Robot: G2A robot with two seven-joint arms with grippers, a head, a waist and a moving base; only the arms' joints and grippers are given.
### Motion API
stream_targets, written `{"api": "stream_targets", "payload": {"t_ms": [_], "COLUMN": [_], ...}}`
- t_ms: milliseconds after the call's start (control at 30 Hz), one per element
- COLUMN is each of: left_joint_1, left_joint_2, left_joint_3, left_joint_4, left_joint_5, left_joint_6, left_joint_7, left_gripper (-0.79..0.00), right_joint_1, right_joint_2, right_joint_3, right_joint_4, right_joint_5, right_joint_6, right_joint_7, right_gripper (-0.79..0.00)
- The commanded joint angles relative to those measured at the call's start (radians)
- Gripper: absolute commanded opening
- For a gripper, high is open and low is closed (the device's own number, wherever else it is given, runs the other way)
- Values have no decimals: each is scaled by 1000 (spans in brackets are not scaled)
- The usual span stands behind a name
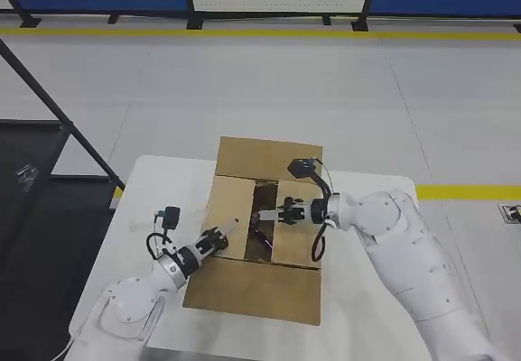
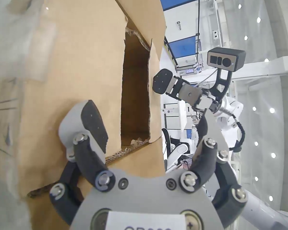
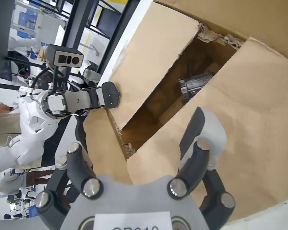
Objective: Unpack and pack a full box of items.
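Observation:
A cardboard box point(image 1: 251, 291) stands in the middle of the white table point(image 1: 156, 185), its far and near flaps laid outward. The two side flaps lean over the opening and leave a dark gap point(image 1: 262, 221) between them. My left gripper point(image 1: 227, 227) point(image 2: 147, 111) is open, its fingers above the left side flap point(image 2: 91, 68). My right gripper point(image 1: 274, 215) point(image 3: 139, 132) is open above the right side flap point(image 3: 242, 101). Inside the box lies a dark ridged cylinder point(image 3: 194, 84).
A black metal frame point(image 1: 34, 99) and a dark mat stand left of the table. Narrow strips of bare table lie on both sides of the box. The table's front edge is close behind the near flap.

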Motion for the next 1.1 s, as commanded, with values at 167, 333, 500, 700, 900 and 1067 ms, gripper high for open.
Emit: {"api": "stream_targets", "payload": {"t_ms": [167,333,500,700,900,1067], "left_joint_1": [-2,3,29,128,285,410], "left_joint_2": [-4,-7,-4,15,41,56], "left_joint_3": [3,-3,-37,-163,-368,-502], "left_joint_4": [6,1,-38,-149,-202,-175], "left_joint_5": [-14,-38,-53,-73,-150,-217], "left_joint_6": [13,4,-22,-62,-95,-141], "left_joint_7": [37,59,58,15,-132,-256], "left_gripper": [0,0,0,0,0,0], "right_joint_1": [-19,-24,-27,-46,-83,-91], "right_joint_2": [4,5,9,32,63,78], "right_joint_3": [-34,-41,-29,51,149,171], "right_joint_4": [-37,-35,-43,-88,-124,-103], "right_joint_5": [-98,-102,-79,-44,-46,-56], "right_joint_6": [59,79,61,0,10,28], "right_joint_7": [-30,-44,-51,-59,-37,26], "right_gripper": [0,0,0,0,0,0]}}
